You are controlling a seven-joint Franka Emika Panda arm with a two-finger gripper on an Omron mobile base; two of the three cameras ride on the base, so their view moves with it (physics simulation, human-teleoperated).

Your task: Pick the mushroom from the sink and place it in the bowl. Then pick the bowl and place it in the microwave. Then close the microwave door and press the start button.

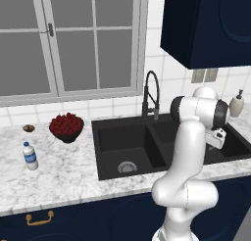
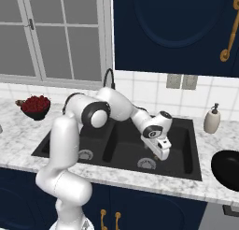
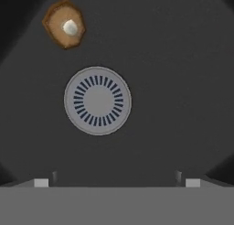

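Note:
The tan-brown mushroom lies cap-down, pale stem showing, on the floor of the black sink, just beyond the round silver drain. My gripper hangs open above that drain in the right basin, fingers wide apart and empty, short of the mushroom. Seen from the base, the gripper points down into the basin. The plain black bowl rests on the counter to the right of the sink. The microwave and its door are out of view.
A black gooseneck faucet stands behind the sink divider. A soap dispenser sits at the sink's back right. Left of the sink are a bowl of red fruit, a water bottle and a small brown item.

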